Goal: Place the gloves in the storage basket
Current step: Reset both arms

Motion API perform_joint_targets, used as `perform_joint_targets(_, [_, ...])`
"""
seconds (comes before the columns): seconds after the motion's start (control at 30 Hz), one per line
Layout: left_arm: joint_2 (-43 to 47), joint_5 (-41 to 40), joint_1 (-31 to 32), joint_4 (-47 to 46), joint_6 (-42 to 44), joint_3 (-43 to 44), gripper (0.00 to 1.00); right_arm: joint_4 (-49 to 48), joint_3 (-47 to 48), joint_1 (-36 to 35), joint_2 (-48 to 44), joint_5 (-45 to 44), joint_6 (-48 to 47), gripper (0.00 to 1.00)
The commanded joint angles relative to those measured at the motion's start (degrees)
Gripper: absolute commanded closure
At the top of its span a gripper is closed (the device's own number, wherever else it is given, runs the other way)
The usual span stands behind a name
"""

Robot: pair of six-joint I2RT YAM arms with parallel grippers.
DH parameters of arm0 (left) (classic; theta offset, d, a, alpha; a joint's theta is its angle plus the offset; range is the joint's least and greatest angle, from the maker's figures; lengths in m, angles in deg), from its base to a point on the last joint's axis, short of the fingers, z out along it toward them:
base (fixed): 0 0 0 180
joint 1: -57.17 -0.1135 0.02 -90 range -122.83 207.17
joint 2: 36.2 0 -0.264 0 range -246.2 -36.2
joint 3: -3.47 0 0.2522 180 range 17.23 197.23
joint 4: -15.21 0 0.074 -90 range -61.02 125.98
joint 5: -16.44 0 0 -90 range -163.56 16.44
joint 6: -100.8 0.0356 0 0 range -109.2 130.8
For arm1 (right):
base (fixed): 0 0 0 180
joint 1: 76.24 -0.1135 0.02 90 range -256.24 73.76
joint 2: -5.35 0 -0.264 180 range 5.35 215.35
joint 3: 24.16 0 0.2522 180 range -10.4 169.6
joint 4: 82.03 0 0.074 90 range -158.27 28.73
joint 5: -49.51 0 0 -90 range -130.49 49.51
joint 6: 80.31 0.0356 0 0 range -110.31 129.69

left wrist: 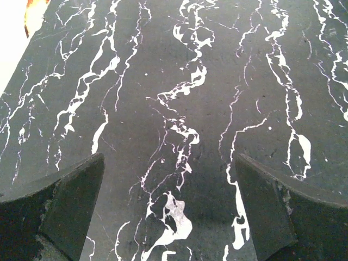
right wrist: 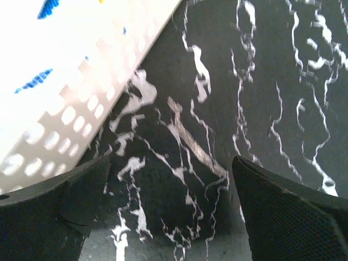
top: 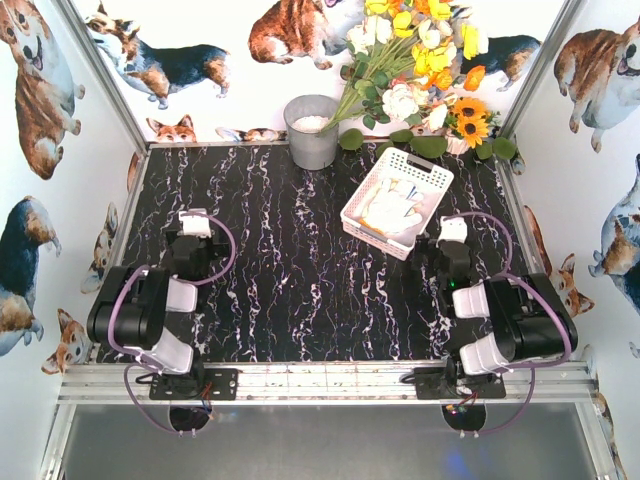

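Both claws released: left gripper [left wrist: 169, 187] has its jaws spread wide over the bare black marble table [top: 280, 290] with nothing between them. The right gripper [right wrist: 171, 187] is spread the same way and holds nothing. Gloves [top: 393, 207] lie in a pale heap inside the storage basket [top: 431, 164], which sits right of centre in the top view, toward the back. No glove shows loose on the tabletop in any view (bucket [top: 312, 130] at upper centre has something white inside, too small to tell what). Key relation: in the top view the basket lies just up and left of the right gripper, its near corner close beside the claw. In the right wrist view its lattice wall fills the upper left, with blue flecks inside, mostly washed out by glare. The basket's long axis runs diagonally, upper right to lower left in the top view. The right arm is clearly nearer; the left gripper is well apart, across the table at the left of the frame. Judgement: the task looks finished or nearly so, with nothing left to pick that I can see. If anything needs tucking down, it's a right-arm reach up-left.
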Motion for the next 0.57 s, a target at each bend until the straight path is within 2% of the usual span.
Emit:
perform_joint_targets(0.0, [0.0, -1.6, -0.9, -0.5, -1.1, 2.5, 0.0, -3.8, 5.5, 0.4, -0.6, 1.5, -2.5, 0.0])
perform_joint_targets(0.03, [-0.6, -1.9, -0.9, -3.3, -0.7, 2.0, 0.0, -7.2, 4.8, 1.5, 0.6, 3.9, -2.3, 0.0])
perform_joint_targets(0.13, [-0.1, -1.6, -0.8, -2.2, -0.9, 2.0, 0.0, -0.3, 6.1, 2.2, -2.1, 4.9, -1.3, 0.0])
perform_joint_targets(0.2, [-0.4, -1.7, -0.8, -3.1, -0.7, 1.9, 0.0, 0.3, 6.4, 2.2, -2.1, 5.2, -1.5, 0.0])
perform_joint_targets(0.33, [-0.4, -1.7, -0.8, -3.2, -0.7, 1.8, 0.0, -7.8, 4.0, 2.2, 0.0, 6.3, -2.5, 0.0])
perform_joint_targets(0.43, [-0.5, -1.7, -0.8, -3.2, -0.7, 1.9, 0.0, -3.9, 5.9, 2.7, 0.1, 7.5, -1.8, 0.0])
perform_joint_targets(0.53, [-0.5, 0.1, -0.9, -3.2, -0.3, 1.8, 0.01, -5.9, 4.8, 3.1, -0.1, 8.8, -2.2, 0.0])
